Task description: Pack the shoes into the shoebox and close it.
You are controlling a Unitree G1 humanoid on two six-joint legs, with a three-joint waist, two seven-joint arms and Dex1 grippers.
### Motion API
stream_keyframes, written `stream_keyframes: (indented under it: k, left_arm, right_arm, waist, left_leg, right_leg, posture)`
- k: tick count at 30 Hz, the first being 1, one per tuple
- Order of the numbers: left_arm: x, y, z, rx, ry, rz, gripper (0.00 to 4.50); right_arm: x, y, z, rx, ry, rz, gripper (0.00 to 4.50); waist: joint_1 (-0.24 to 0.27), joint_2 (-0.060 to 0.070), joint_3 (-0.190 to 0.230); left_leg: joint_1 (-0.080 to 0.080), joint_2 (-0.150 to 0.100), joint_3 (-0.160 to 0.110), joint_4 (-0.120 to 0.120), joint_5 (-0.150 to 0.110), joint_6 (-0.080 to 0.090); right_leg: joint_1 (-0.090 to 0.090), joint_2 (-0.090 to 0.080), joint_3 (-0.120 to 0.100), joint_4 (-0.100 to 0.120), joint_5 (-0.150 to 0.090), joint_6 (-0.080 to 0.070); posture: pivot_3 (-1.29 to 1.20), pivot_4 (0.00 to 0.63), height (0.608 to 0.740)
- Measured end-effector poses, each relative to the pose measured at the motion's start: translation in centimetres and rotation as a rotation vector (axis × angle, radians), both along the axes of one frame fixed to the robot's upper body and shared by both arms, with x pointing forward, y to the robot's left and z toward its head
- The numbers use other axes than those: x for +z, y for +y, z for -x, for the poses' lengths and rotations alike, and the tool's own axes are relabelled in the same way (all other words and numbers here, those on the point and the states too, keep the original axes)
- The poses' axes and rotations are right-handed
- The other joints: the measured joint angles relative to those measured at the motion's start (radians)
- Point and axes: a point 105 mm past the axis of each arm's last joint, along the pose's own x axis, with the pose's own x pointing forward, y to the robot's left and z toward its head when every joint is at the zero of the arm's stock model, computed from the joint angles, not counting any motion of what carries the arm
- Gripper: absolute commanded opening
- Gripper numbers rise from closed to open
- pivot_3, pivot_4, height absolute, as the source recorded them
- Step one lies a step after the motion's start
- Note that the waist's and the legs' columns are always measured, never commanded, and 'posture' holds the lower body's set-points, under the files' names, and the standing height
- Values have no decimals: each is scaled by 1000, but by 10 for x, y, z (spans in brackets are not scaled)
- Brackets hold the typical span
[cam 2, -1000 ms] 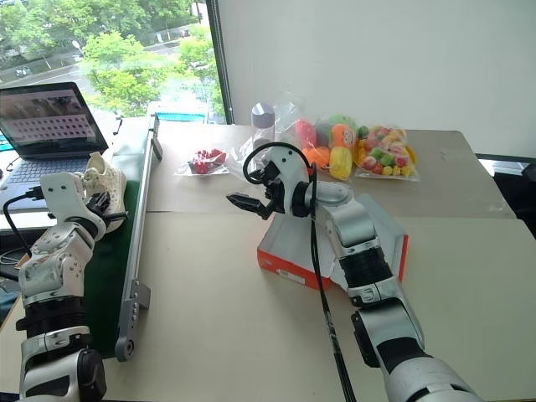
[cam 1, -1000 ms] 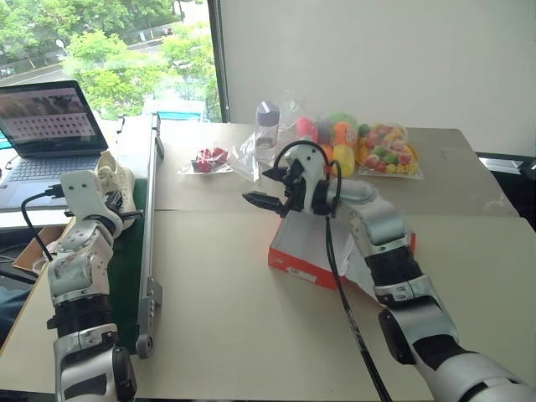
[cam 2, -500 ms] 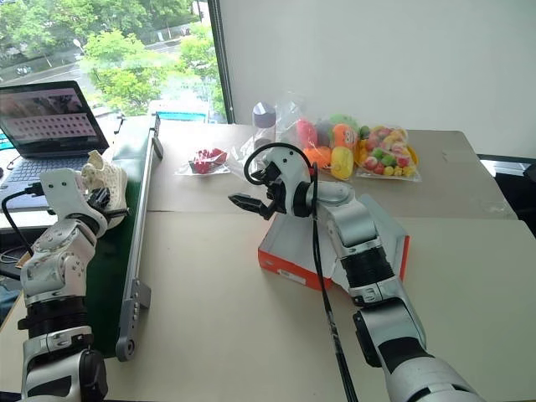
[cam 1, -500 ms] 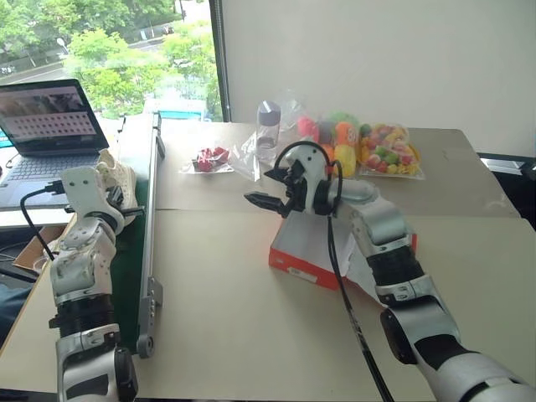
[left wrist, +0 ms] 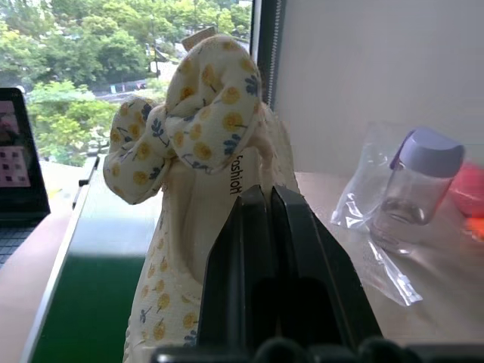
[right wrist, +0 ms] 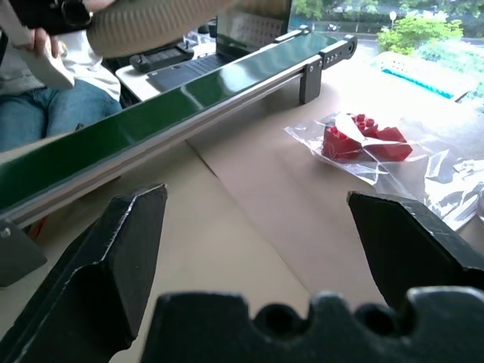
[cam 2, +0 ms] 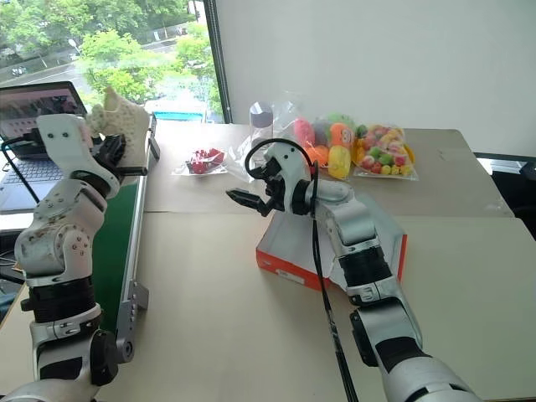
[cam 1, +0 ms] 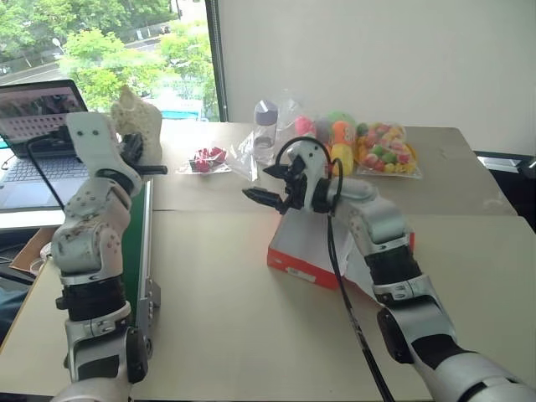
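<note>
In the left wrist view we see the left gripper (left wrist: 266,227) with its fingers (left wrist: 302,257) pressed together on a small cream fabric shoe with a yellow flower print and a bow (left wrist: 200,151), which it holds lifted above the long green conveyor belt (cam 1: 138,243). Our right gripper (cam 1: 270,186) hangs with fingers wide apart and empty above the near-left corner of the shallow red-orange cardboard shoebox (cam 1: 306,251). The shoebox lies on the brown cardboard-covered worktop (cam 1: 234,318).

Bare desk (cam 1: 218,285) fills the lower centre of the frame, open to any pass. The green conveyor (cam 1: 138,243) walls off the left. The right arm (cam 1: 377,234) lies over the shoebox (cam 1: 297,251), blocking it; toy bags (cam 1: 368,151) crowd the upper centre.
</note>
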Motion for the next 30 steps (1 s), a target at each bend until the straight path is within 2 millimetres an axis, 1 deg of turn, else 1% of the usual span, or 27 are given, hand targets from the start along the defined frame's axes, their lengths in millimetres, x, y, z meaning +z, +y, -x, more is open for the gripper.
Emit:
stream_keyframes:
  k: [1,3,4,6,9,12,14,16,17,23,30]
  left_arm:
    - [4,-16,2,-65,-9,-3,27]
    - [11,-37,4,-143,-20,-4,27]
    - [12,-43,5,-165,-24,0,27]
    - [15,-59,5,-211,-21,21,27]
    - [16,-84,7,-286,-18,37,27]
    - [20,-100,8,-341,-26,44,27]
    - [25,-107,9,-360,-38,55,27]
    - [27,-114,9,-380,-43,57,27]
    - [27,-120,10,-400,-42,56,27]
    - [19,-149,14,-496,-13,52,27]
    - [17,-163,18,-546,-7,61,27]
  right_arm:
    - [15,-4,-2,-8,5,-67,4500]
    - [40,-12,-6,-26,6,-168,4500]
    - [46,-17,-9,-38,18,-203,4500]
    - [54,-31,-21,-93,91,-307,4500]
    - [57,-45,-33,-151,188,-407,4500]
    - [54,-53,-39,-181,251,-460,4500]
    - [50,-55,-41,-200,283,-466,4500]
    - [49,-56,-41,-203,302,-475,4500]
    - [48,-55,-41,-204,317,-476,4500]
    - [44,-50,-40,-192,365,-483,4500]
    - [47,-51,-38,-181,379,-504,4500]
  waist:
    - [3,0,0]
    - [2,0,0]
    - [2,0,0]
    - [2,0,0]
    - [1,0,0]
    - [-3,0,0]
    - [-5,0,0]
    - [-5,0,0]
    - [-4,0,0]
    - [-2,0,0]
    - [-3,0,0]
  left_leg:
    - [0,0,0,0,0,0]
    - [0,0,0,0,0,1]
    - [0,0,0,0,-1,1]
    - [0,0,0,0,0,1]
    - [0,0,0,0,2,4]
    - [0,0,0,0,2,6]
    - [0,0,0,0,2,6]
    - [0,0,0,0,2,6]
    - [0,0,0,0,2,7]
    - [0,-1,0,0,2,7]
    - [0,-1,0,0,2,8]
  right_leg:
    - [0,0,0,0,0,0]
    - [1,0,0,-1,0,0]
    - [1,0,0,-1,0,0]
    - [1,0,0,-1,0,0]
    - [1,0,0,-1,0,0]
    - [1,1,1,-1,0,0]
    - [1,1,1,-1,0,0]
    - [1,1,1,-1,0,0]
    - [1,1,2,-1,0,0]
    - [2,1,2,-1,0,1]
    - [2,1,2,-1,0,1]
  posture:
    - [0,150,740]
    - [0,150,740]
    - [0,150,740]
    - [0,150,740]
    - [0,150,740]
    - [0,150,740]
    - [0,150,740]
    - [0,150,740]
    - [0,150,740]
    - [0,150,740]
    - [0,150,740]
